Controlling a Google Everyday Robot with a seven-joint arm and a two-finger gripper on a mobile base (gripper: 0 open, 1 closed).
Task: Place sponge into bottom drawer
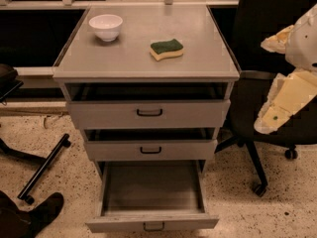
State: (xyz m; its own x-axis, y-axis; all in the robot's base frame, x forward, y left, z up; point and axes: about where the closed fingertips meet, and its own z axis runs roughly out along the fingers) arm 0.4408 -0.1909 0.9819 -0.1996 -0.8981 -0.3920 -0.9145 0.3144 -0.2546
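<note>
Gripper (285, 100): right edge of view, raised beside the cabinet, clear of everything; it is apart
Sponge (166, 49): green side up, on cabinet top (124, 56), right of centre
White bowl (105, 27): back left of top, well apart from sponge
Bottom drawer (153, 222): pulled fully out
Two upper drawers (148, 114): slightly ajar
</note>
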